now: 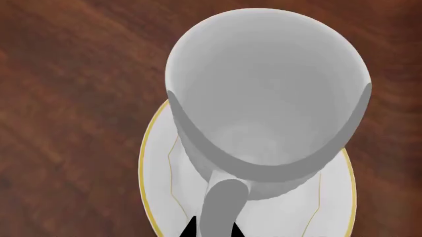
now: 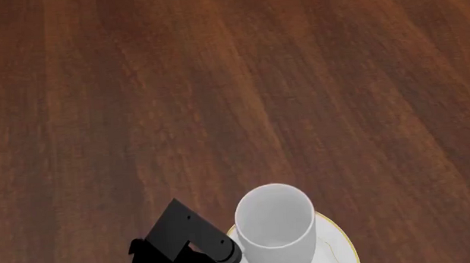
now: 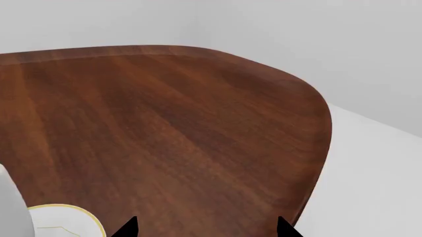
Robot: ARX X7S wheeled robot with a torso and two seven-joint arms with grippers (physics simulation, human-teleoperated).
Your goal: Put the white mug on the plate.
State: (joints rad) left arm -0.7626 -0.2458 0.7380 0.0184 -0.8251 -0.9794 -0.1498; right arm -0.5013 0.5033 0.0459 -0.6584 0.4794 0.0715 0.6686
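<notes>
The white mug [image 2: 276, 228] stands upright over the plate [image 2: 339, 243], covering most of the plate's middle; only a gold-rimmed crescent of the plate shows past the mug on the side away from the left arm. The mug's open mouth faces up and its inside looks bare. The left claw [image 2: 224, 254], a dark boxy assembly, sits right against the mug's lower wall on the near left side; whether its jaws clasp the handle cannot be made out. Beyond the mug, the dark wood-grained worktop [image 2: 216, 79] stretches away.
</notes>
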